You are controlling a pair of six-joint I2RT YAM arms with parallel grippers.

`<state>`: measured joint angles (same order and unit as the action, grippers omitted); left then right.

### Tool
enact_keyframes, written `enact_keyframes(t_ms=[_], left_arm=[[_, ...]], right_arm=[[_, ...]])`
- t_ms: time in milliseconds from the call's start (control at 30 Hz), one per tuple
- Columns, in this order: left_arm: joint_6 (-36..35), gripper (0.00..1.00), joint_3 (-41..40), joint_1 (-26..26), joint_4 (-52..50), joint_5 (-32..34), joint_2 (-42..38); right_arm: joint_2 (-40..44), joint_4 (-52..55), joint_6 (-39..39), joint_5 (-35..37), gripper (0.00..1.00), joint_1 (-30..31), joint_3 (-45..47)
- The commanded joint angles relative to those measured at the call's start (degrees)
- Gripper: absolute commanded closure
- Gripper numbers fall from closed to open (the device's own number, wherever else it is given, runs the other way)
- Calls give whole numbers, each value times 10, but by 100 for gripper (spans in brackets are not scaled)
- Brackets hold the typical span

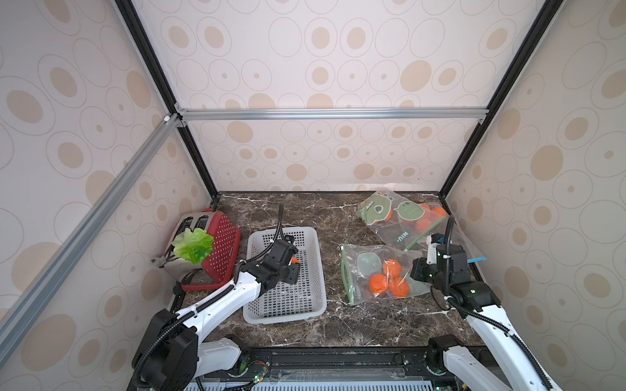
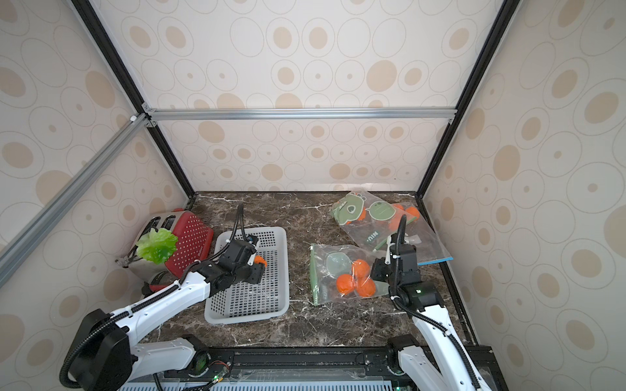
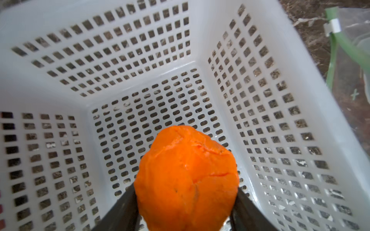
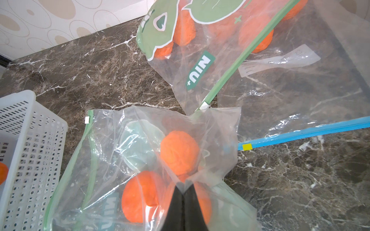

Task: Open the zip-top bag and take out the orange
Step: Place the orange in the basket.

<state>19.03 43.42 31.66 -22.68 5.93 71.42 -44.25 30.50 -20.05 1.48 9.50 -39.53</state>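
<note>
A clear zip-top bag (image 1: 359, 270) (image 4: 112, 144) with a green seal lies right of centre on the marble top, with three oranges (image 1: 378, 283) inside. My right gripper (image 4: 183, 188) (image 1: 415, 270) is shut on a pinch of the bag's plastic at its right end. One orange (image 3: 186, 180) (image 2: 260, 261) sits between the fingers of my left gripper (image 3: 186, 189) (image 1: 293, 267), both fingers against its sides, above the inside of the white perforated basket (image 1: 281, 316) (image 3: 200, 30).
A red toaster (image 1: 220, 243) with a lettuce leaf (image 1: 193, 245) stands left of the basket. Behind the held bag lies a dinosaur-print bag of oranges (image 1: 399, 216) and a clear bag with a blue seal (image 4: 300, 132). Walls enclose three sides.
</note>
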Motion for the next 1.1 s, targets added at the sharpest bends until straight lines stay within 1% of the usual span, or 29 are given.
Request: enact_keyframes(t_ms=[0, 100, 167, 200, 267, 333, 433, 500, 567, 633, 700, 933, 1067], left_arm=[[9, 25, 7, -5, 10, 2, 14], [2, 23, 14, -4, 17, -26, 11], [-9, 23, 13, -5, 34, -57, -6], [-16, 24, 11, -5, 46, -79, -16], [-32, 28, 3, -3, 83, -151, -34], [-39, 32, 0, 13, 118, -199, -43], [-80, 36, 26, 74, 119, -197, -22], [-88, 39, 51, 92, 113, -217, 12], [-87, 48, 67, 93, 113, -234, 41], [-94, 53, 82, 94, 112, -245, 66], [-103, 60, 101, 96, 105, -273, 89], [-123, 69, 153, 114, 97, -308, 150], [-147, 74, 190, 130, 57, -298, 195]], right_arm=[[1, -5, -2, -1, 100, -5, 9], [0, -6, -2, -2, 100, -5, 9], [1, -5, -2, -2, 100, -5, 10], [2, -5, -2, -2, 100, -5, 10], [3, -7, -2, -3, 100, -5, 12], [1, -8, -2, -3, 100, -5, 10], [-2, -8, -2, -5, 100, -6, 9], [-3, -9, -2, -6, 100, -6, 8], [-2, -8, -2, -6, 100, -6, 8], [0, -8, -2, -6, 100, -6, 9], [1, -7, -2, -6, 100, -6, 9], [2, -7, -2, -5, 100, -6, 9], [3, -5, -2, -4, 100, -6, 9]])
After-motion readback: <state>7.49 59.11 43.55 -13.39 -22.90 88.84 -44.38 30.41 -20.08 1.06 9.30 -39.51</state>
